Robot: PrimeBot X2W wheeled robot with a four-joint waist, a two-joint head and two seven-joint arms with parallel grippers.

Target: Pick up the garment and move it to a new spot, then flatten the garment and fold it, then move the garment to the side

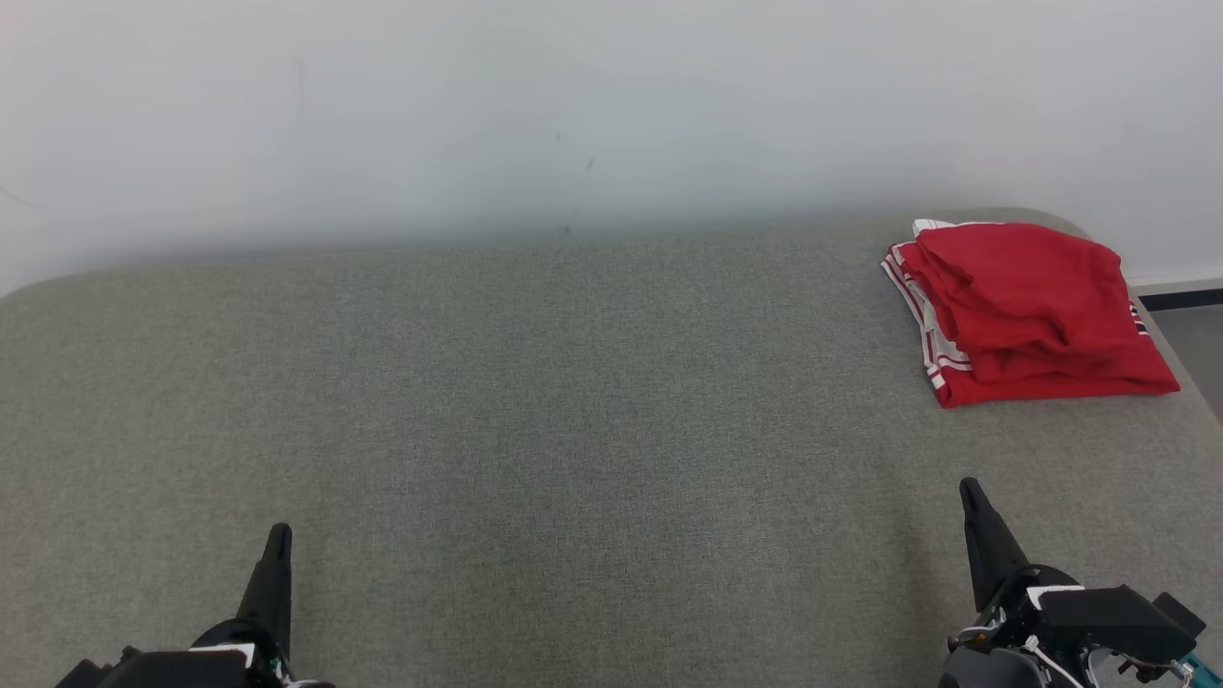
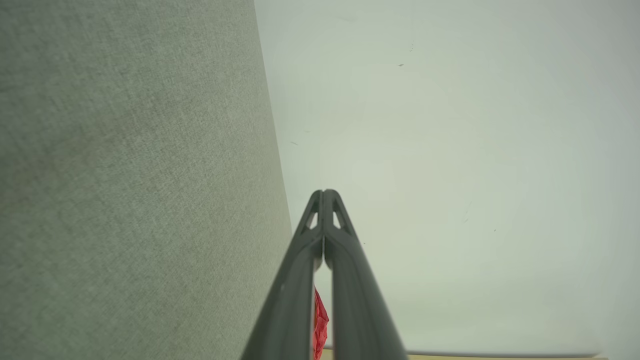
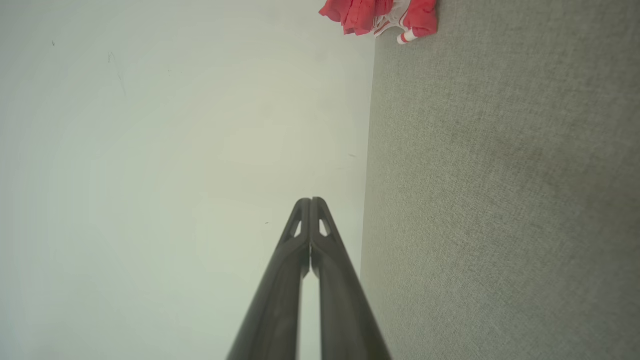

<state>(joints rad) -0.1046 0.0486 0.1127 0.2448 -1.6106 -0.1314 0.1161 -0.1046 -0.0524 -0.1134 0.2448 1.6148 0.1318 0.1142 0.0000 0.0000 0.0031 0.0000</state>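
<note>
Lowest in the head view, my left claw [image 1: 278, 537] rose from the lower left corner of the frame and my right claw [image 1: 971, 492] from the lower right. Each showed as a single dark spike pointing up the picture. Both were pressed together with nothing between the fingers. The left wrist view showed the left claw [image 2: 324, 193] with its two long dark fingers meeting at the tips, and the right wrist view showed the same of the right claw [image 3: 311, 201]. I could not tell whether they hung above the surface or rested on it.

Under them spread a grey-green cloth-covered table [image 1: 573, 430] with rounded far corners, taking up the lower two thirds of the head view. The folded red fabric garment [image 1: 1032, 306], trimmed with white stripes along its left edge, lay on it in the upper right of that frame. It sat near the table's far right corner, a rough stacked rectangle with a few wrinkles, well apart from both claws.

The right wrist view caught the garment [image 3: 380, 17] at its top edge, right of centre, where table met wall. The left wrist view gave me a thin red sliver [image 2: 319, 320] of it in the gap between the fingers, near the bottom edge.

Behind the table stood a plain pale wall [image 1: 573, 115]. At the right edge of the head view, past the corner, a dark skirting strip [image 1: 1180, 298] ran above grey floor [image 1: 1194, 344].
</note>
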